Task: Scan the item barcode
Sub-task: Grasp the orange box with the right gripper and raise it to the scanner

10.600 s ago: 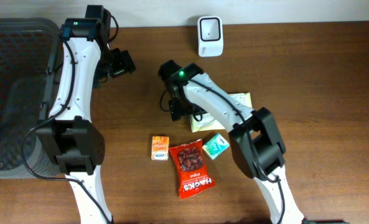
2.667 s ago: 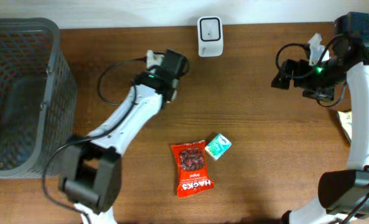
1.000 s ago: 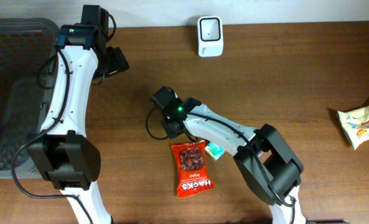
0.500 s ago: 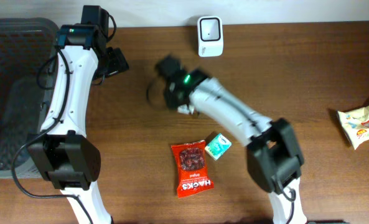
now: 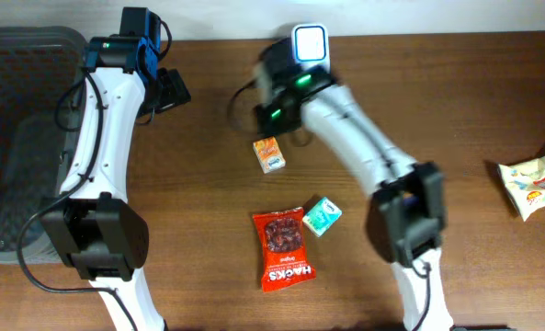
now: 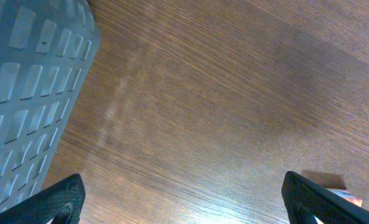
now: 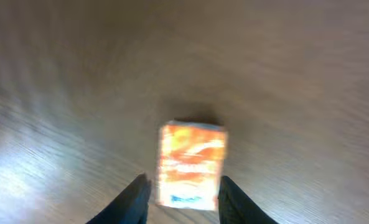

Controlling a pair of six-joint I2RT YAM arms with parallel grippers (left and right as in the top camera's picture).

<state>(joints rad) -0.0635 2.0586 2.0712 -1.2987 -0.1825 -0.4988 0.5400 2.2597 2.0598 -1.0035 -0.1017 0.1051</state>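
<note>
A small orange box [image 5: 270, 154] sits just below the white barcode scanner [image 5: 309, 53] at the table's back edge. My right gripper [image 5: 272, 136] reaches down from beside the scanner and is partly open above the box. In the blurred right wrist view the orange box [image 7: 190, 165] stands between the two dark fingers [image 7: 137, 199], on the wood. My left gripper [image 5: 171, 89] hangs at the back left, far from the box. It stands wide open with only bare wood between its fingertips [image 6: 60, 199].
A grey mesh basket [image 5: 24, 138] fills the left side; its wall [image 6: 22, 93] shows in the left wrist view. A red HACKS packet [image 5: 283, 248] and a small teal pack [image 5: 322, 216] lie front of centre. A pale snack bag [image 5: 534, 184] lies at the right edge.
My right arm has swung from beside the red packet up toward the scanner, uncovering the orange box. The left arm has not moved.
</note>
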